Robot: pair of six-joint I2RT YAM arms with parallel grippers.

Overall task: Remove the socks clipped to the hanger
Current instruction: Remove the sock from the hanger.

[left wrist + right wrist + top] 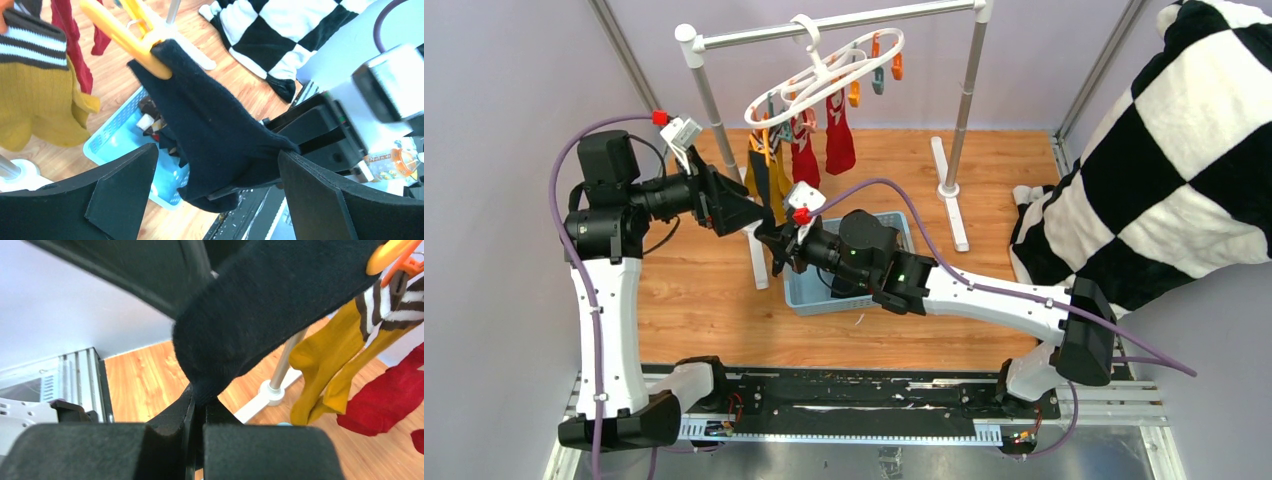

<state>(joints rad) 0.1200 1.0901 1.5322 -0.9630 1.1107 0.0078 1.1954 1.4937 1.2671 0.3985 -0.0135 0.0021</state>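
Note:
The white ring hanger [824, 75] hangs by its hook from the rail, with red socks [839, 135] and mustard socks [759, 170] clipped below it. A dark sock [215, 130] hangs from a yellow-orange peg [125, 37]. My right gripper [200, 405] is shut on the dark sock's [265, 305] toe end and holds it out sideways. My left gripper [217, 170] is open wide, with one finger on each side of the sock's lower half and neither pressing on it. In the top view both grippers [754, 210] [776, 245] meet under the hanger's left side.
A light-blue basket [809, 290] with a few socks in it sits on the wooden table under the grippers. The grey rail stand's left post [714, 110] rises just behind my left gripper. A black-and-white checkered blanket [1164, 160] fills the right side.

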